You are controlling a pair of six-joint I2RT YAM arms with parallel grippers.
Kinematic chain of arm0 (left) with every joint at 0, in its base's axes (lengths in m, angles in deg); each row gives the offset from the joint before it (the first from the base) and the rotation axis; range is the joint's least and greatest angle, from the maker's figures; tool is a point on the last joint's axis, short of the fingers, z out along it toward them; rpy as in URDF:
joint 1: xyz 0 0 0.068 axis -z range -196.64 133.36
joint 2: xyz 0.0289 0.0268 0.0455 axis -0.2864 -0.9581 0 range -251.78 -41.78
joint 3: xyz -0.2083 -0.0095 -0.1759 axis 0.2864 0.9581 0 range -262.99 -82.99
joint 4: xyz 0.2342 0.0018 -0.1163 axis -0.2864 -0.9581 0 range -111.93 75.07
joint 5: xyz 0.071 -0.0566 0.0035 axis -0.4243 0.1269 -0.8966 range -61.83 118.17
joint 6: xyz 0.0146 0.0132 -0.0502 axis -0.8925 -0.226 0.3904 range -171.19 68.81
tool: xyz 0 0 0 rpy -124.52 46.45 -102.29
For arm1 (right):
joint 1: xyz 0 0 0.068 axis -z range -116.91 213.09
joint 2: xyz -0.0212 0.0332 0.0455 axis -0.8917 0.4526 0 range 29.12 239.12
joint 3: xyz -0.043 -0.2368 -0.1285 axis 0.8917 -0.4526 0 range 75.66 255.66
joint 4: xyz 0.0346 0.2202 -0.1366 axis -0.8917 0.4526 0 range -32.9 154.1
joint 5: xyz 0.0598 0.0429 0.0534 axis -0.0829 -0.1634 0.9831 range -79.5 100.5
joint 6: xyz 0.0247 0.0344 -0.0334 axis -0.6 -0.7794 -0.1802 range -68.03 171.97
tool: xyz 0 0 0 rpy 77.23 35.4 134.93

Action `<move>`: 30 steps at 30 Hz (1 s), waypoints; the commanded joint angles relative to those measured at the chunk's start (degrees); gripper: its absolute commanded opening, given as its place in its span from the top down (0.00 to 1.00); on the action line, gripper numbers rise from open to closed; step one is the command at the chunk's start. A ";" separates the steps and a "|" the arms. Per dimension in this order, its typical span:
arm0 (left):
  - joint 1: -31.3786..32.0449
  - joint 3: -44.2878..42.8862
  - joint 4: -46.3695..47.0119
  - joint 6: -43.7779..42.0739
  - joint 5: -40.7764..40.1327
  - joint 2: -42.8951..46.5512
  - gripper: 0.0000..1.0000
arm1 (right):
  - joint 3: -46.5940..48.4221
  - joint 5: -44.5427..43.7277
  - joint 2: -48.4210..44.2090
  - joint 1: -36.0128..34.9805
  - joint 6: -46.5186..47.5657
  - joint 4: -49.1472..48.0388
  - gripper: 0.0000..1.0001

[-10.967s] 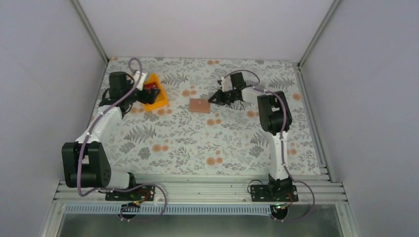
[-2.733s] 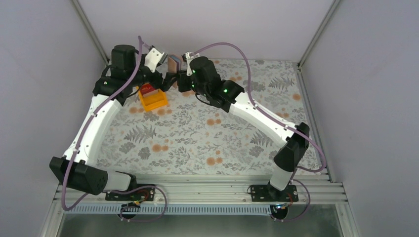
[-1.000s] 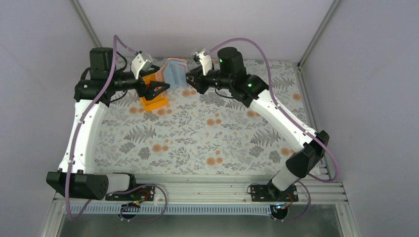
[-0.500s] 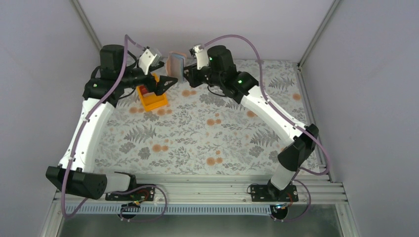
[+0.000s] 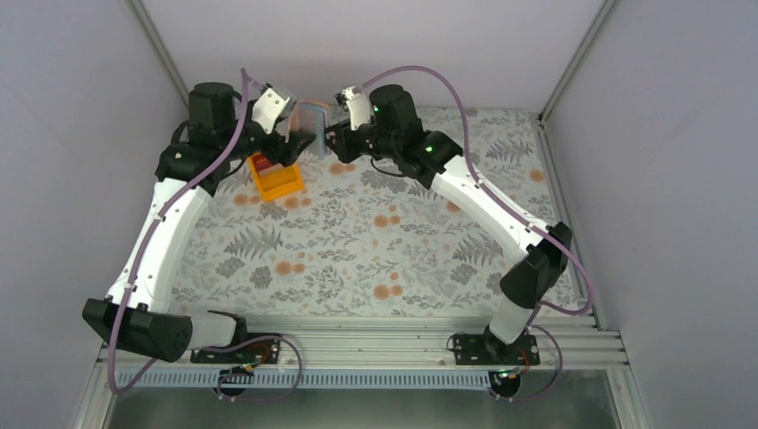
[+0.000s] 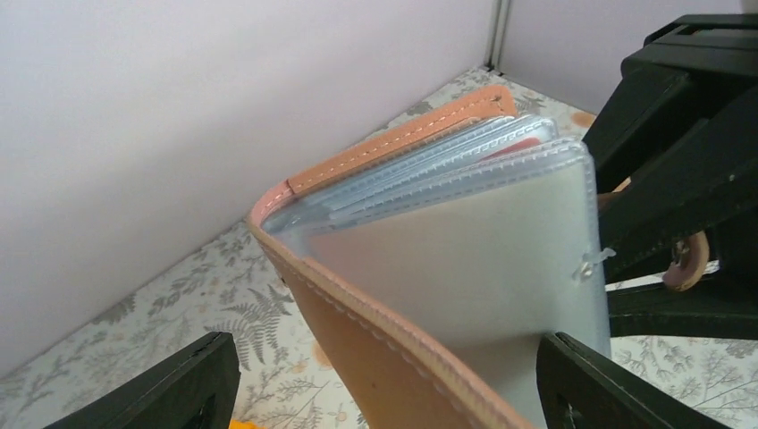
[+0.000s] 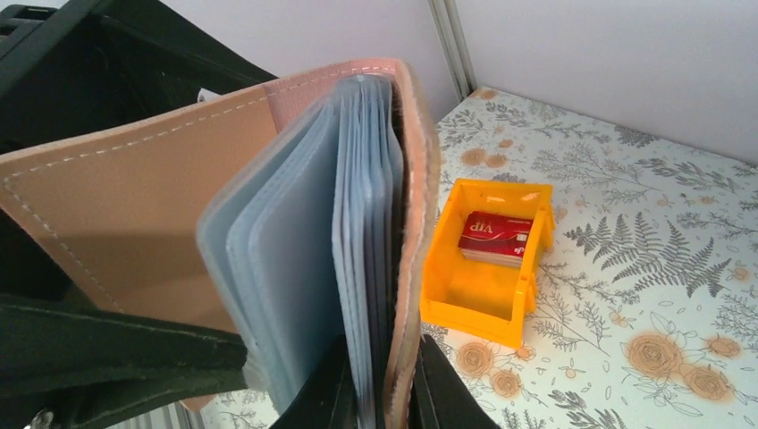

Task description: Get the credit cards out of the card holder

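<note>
Card holder (image 7: 134, 206) mid-air, fanned open
Right gripper (image 7: 375, 393) pinches its loose edge, spine pointing away; left gripper (image 6: 384, 362) gapes wide either side.

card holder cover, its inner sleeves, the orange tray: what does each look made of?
Card holder cover: tan leather or a leather look-alike, matte, with pale stitching along the edge. Inner sleeves: frosted, semi-clear soft plastic with ribbed welded seams, fanned out and curved. Orange tray: rigid moulded plastic by the look, smooth with a slight sheen and straight, thin walls.
</note>
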 commanded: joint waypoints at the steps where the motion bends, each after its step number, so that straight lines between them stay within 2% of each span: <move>1: -0.18 1.14 0.15 -1.10 -3.53 0.83 0.17 | 0.23 4.87 -1.99 -0.31 1.20 -3.03 0.96; 4: -0.20 0.93 0.80 0.06 -3.72 0.30 0.13 | 0.23 5.21 -1.87 -0.31 0.17 -3.56 0.96; 8: -0.11 0.32 1.14 0.83 2.97 -0.06 0.00 | 0.21 2.15 -0.86 -0.39 -2.41 -2.99 0.96; 10: -0.04 0.24 1.74 1.65 4.53 -0.27 0.00 | 0.29 2.28 -0.36 -0.63 -3.08 -3.34 0.96; 18: -0.01 0.55 2.58 1.71 2.66 -1.28 0.00 | 0.98 2.38 0.40 -1.58 -3.00 -3.38 0.96; 22: 0.09 0.46 3.56 2.79 3.21 -2.10 0.00 | 2.23 -1.97 0.93 -2.26 -4.27 -1.50 0.96; 27: 0.05 0.30 4.27 3.55 2.35 -2.92 0.00 | 3.52 -2.24 1.58 -2.76 -5.00 -1.06 0.96; 30: 0.09 0.40 4.01 2.97 4.85 -3.07 0.00 | 4.47 -3.40 2.09 -2.95 -5.33 -0.15 0.96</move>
